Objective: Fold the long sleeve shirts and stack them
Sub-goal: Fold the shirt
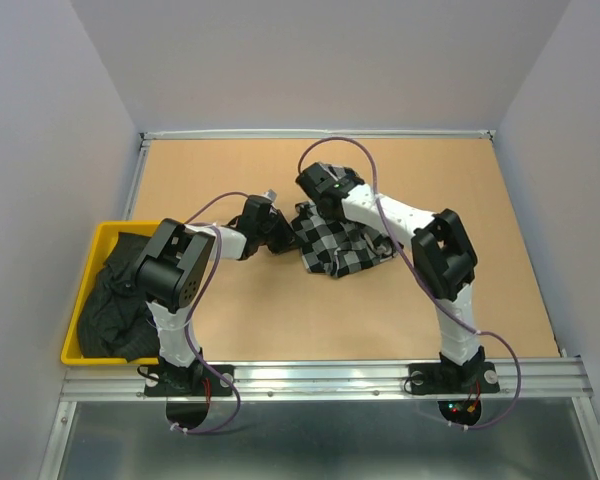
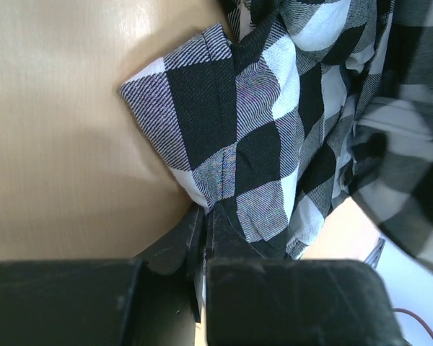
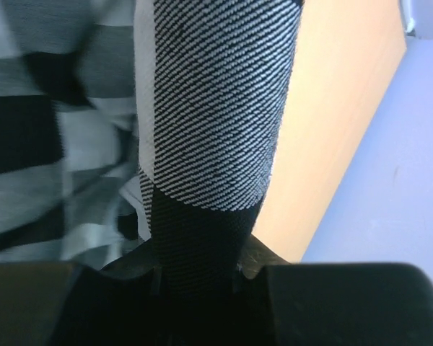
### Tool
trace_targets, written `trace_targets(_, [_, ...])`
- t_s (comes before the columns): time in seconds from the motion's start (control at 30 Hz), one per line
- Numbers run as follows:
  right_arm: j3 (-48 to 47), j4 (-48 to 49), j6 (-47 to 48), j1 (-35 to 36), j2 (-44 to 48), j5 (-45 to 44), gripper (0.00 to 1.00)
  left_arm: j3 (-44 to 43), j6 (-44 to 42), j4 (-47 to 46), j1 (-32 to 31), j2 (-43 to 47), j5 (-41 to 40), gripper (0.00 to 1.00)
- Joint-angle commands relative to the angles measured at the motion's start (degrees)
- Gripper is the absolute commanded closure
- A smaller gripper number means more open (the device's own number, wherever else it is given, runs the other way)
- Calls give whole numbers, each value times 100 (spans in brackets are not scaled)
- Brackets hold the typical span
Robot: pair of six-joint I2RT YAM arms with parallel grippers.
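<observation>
1. A yellow bin (image 1: 120,229) sits at the left edge of the worktop (image 1: 460,220), near the front corner. The black shirt (image 1: 120,300) lies bunched up inside it.
2. The left pincer (image 2: 204,220) reaches out to the middle of the worktop. Its 2 fingers are closed tight on the left edge of the check shirt (image 1: 342,245), with a bit of cloth pinched between them.
3. The check shirt is a crumpled heap in the middle of the worktop, well apart from the bin. It has big black and white squares. In the left wrist view, 1 corner of it sticks out over the brown top.
4. The right pincer (image 3: 198,263) comes down on the far side of the heap. Its 2 fingers are closed on a strip of the check shirt, and the strip runs straight out from between them.
</observation>
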State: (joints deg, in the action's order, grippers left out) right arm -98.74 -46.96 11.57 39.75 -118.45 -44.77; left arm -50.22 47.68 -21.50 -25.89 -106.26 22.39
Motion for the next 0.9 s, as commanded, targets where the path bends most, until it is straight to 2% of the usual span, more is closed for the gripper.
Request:
trace_targets(0.0, [-497, -147, -550, 314, -239, -172, 90, 205, 48, 119, -65, 53, 11, 100])
trace_targets(0.3, [-682, -235, -1131, 613, -635, 574, 81, 284, 180, 14, -65, 35, 72, 100])
trace_targets(0.4, [-769, -287, -1420, 613, -670, 970, 65, 302, 189, -4, -65, 26, 72, 100])
trace_targets(0.47, [-875, -296, -1605, 613, -592, 1146, 59, 319, 198, -4, -65, 26, 72, 100])
trace_targets(0.5, [-910, -305, -1666, 605, -556, 1355, 51, 319, 206, -12, -65, 17, 81, 100])
trace_targets(0.63, [-1051, -296, -1833, 604, -328, 1779, 41, 346, 224, -21, -65, 17, 72, 100])
trace_targets(0.87, [-1034, -296, -2027, 613, -47, 2121, 39, 381, 233, -30, -65, 53, 46, 100])
